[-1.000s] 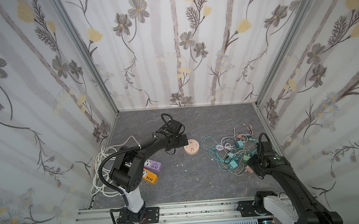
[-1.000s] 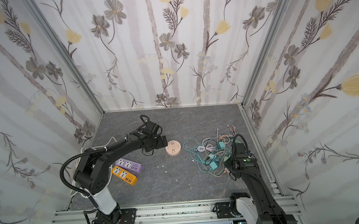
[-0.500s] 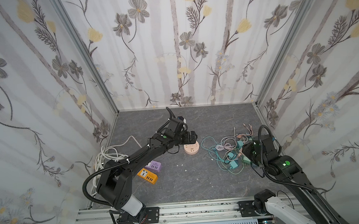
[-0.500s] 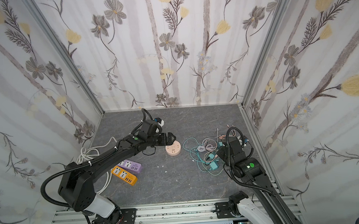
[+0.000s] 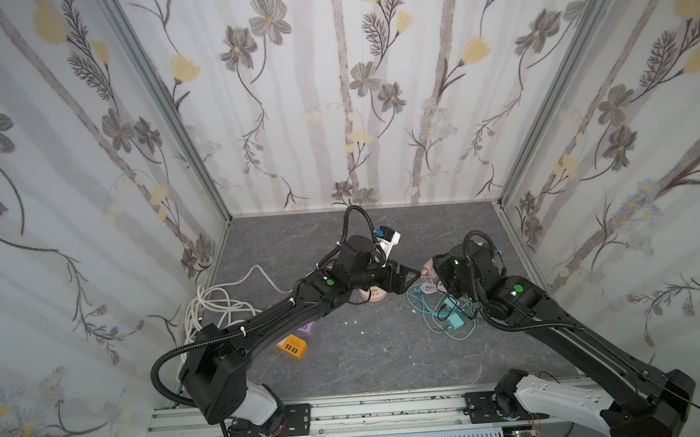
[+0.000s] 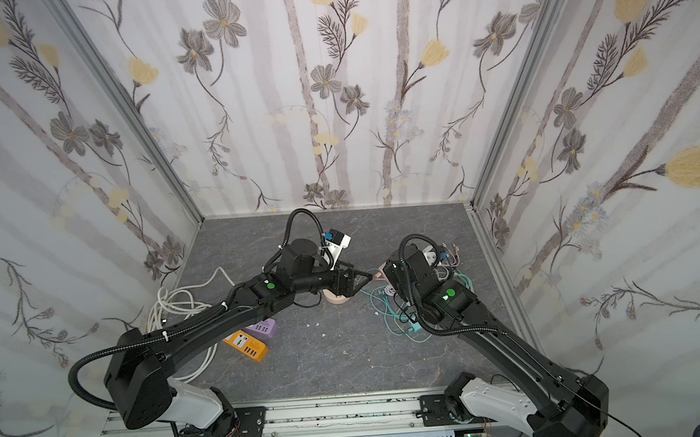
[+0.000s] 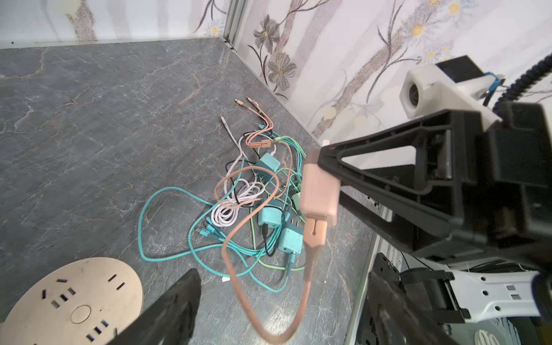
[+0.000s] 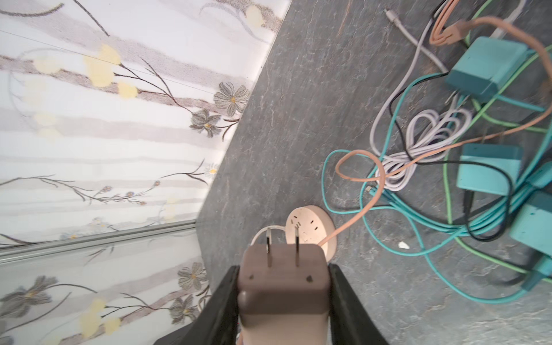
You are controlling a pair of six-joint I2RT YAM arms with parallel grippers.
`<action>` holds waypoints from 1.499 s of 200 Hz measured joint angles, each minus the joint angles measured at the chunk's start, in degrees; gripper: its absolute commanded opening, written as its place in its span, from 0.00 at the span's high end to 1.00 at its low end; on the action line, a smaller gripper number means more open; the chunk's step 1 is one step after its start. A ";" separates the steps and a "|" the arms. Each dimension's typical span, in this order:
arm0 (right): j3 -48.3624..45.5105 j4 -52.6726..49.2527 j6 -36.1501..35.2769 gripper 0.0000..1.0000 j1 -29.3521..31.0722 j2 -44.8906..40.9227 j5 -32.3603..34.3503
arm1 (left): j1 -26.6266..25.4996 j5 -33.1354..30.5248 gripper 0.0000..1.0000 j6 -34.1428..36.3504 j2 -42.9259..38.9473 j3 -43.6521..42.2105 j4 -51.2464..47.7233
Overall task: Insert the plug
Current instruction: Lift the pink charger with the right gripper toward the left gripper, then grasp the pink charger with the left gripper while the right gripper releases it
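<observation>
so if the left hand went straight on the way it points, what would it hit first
Most likely the pink plug held in the right hand. In both top views the open left hand points at it, tips close by, though depth is hard to judge.

Floral wallpaper walls [image 5: 309, 64], grey and yellow blooms, on three sides. Aluminium corner posts [image 5: 170, 114]. Worktop [image 5: 369, 364] dark grey, marbled. Slotted aluminium rail [image 5: 393, 408] along one edge. Light even, diffuse.
</observation>
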 measured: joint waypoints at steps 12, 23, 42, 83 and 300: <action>-0.02 1.81 2.23 1.00 0.81 0.42 0.26 | -0.22 -0.26 0.13 0.00 0.59 -0.09 1.68; -0.09 3.43 4.02 1.00 1.33 0.81 0.39 | -0.46 -1.16 0.14 -0.07 1.29 -0.09 2.93; -0.57 5.95 6.64 1.00 2.12 1.40 0.37 | -0.55 -1.11 0.19 -0.17 3.23 0.57 4.37; -1.07 8.48 10.10 1.00 3.98 1.84 0.79 | -0.55 -1.16 0.37 -0.90 6.21 2.14 6.97; -26.71 18.21 5.01 0.01 -10.32 -9.68 -13.90 | 1.92 -1.53 1.00 -6.97 2.27 2.23 4.22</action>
